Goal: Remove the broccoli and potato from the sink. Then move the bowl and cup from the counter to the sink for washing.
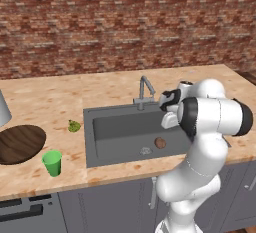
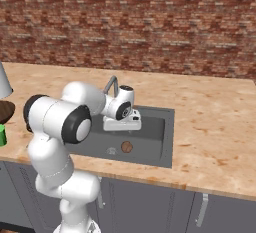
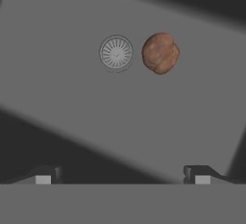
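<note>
On the counter (image 1: 60,97) at far left lies the bowl (image 1: 20,143), a wide, shallow dish of dark wood grain, cut by the frame edge in the left base view. Just in front of it to the right stands the cup (image 1: 52,162), a bright green tapered tumbler, upright, mouth up, well apart from the sink (image 1: 89,142). Behind the cup, on the counter just left of the sink rim, rests the broccoli (image 1: 74,126), a tiny yellow-green floret; which way its stem points is too small to tell. Next comes the sink, a dark grey rectangular basin with a grey faucet (image 1: 143,90) at its back rim. On the basin floor lies the round ribbed drain (image 3: 116,53), and just to its right, near but not touching, the potato (image 3: 160,53), a brown, lumpy, roughly round body; in the hand view its slightly longer axis runs near vertical, tipped a little to the right. Above the basin hangs the gripper (image 3: 122,175), fingers (image 3: 201,174) spread wide apart, holding nothing, clear of the potato.
</note>
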Robot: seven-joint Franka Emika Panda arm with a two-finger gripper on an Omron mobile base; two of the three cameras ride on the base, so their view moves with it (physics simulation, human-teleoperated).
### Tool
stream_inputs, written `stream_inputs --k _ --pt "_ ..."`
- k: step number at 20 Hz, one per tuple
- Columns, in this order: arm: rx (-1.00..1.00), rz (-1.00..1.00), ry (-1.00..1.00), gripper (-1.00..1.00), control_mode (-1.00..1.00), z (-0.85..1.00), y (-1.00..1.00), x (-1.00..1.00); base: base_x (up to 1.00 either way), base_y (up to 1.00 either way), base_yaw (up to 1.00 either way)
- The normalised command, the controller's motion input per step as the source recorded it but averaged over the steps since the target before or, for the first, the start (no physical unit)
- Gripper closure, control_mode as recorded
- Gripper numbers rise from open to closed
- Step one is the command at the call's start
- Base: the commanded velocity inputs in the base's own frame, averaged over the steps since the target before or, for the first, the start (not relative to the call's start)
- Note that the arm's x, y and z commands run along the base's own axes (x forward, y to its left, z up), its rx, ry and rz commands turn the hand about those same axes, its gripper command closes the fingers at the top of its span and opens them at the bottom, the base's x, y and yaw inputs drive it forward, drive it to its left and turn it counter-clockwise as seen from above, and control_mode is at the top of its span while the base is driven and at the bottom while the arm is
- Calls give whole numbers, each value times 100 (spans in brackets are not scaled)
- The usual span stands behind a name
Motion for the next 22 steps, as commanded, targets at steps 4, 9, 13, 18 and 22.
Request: stream_inputs --k 4,9,13,18,22 --pt "0 0 0 -100 -100 -12 0 17 0 0 0" --pt "0 0 -1 -100 -100 -13 0 15 0 0 0" --pt "0 0 -3 -100 -100 -12 0 17 0 0 0" --pt "0 0 -4 -100 -100 -14 0 15 0 0 0" --pt "0 0 -7 -100 -100 -14 0 16 0 0 0"
